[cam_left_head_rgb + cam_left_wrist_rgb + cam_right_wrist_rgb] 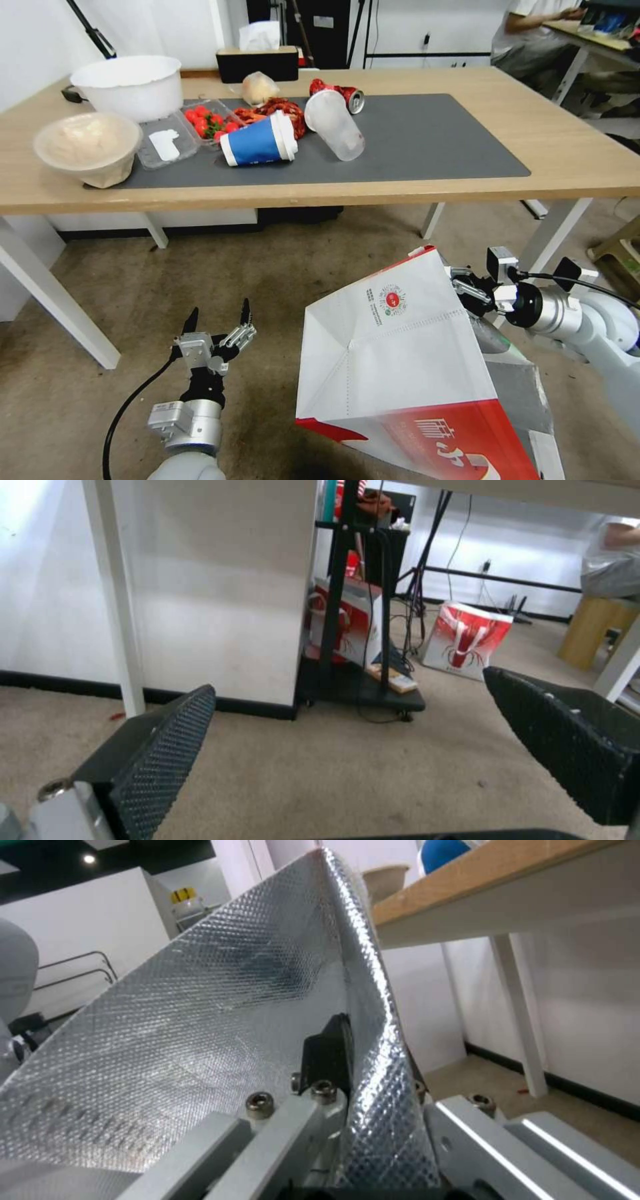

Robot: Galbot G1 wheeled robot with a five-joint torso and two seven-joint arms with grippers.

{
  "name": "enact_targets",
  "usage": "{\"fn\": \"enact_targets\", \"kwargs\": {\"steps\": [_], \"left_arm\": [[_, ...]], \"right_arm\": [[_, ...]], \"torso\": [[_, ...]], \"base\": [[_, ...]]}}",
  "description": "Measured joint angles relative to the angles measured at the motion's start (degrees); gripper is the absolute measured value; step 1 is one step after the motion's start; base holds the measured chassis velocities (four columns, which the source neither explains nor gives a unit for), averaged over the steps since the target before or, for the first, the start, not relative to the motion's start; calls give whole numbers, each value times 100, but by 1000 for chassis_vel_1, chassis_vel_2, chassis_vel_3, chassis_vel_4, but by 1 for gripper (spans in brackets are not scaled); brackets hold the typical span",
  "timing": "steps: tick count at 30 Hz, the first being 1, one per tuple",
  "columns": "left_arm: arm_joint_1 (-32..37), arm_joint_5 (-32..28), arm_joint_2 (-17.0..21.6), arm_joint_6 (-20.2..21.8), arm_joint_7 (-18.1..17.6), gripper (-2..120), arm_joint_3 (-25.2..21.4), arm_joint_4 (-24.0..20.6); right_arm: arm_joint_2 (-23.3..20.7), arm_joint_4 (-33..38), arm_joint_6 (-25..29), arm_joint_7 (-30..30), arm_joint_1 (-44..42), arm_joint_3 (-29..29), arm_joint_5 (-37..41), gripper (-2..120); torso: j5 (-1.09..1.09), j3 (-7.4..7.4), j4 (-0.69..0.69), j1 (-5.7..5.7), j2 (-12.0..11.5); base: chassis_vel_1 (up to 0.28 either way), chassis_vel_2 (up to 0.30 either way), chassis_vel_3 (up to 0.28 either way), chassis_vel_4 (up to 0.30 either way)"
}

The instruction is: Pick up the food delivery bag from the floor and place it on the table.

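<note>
The food delivery bag is white above and red below, with a round red logo, and hangs tilted over the floor in front of the table. My right gripper is shut on its upper edge. In the right wrist view the fingers pinch the silver foil lining, with the table's edge above. The bag's base is out of view. To the bag's left, my left gripper is open low over the carpet; its black pads stand wide apart with nothing between them.
The mat holds a tipped blue cup, a clear cup, a red can and strawberries, with two bowls at its left edge. White table legs stand left and right. A black cart and another red-and-white bag lie beyond.
</note>
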Motion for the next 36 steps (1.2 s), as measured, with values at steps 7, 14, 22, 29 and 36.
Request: {"fn": "enact_targets", "kwargs": {"steps": [7, 14, 22, 29, 36], "left_arm": [[3, 2, 5, 3, 6, 100, -1, -1], [-7, 2, 3, 7, 10, 100, -1, -1], [-8, 13, 2, 10, 11, 100, 13, 1], [-8, 14, 0, 11, 9, 100, 8, 0], [-5, 12, -1, 13, 7, 100, 5, -12]], "right_arm": [[0, 16, -2, -1, 15, 0, 0, 0], [5, 16, -3, 0, 21, -5, 0, 0], [3, 16, -4, 4, 20, -7, -1, 0], [-12, 20, -6, 11, 26, -6, -1, 0], [-22, 29, -7, 18, 19, -3, 0, 0]], "torso": [[0, 82, 0, 38, 121], [0, 192, 0, 90, 284], [0, 331, 0, 161, 496], [0, 445, 0, 224, 674], [0, 538, 0, 283, 823]], "base": [[0, 0, 0, 0], [0, 0, 0, 0], [0, 0, 0, 0], [0, 0, 0, 0], [0, 0, 0, 0]]}}
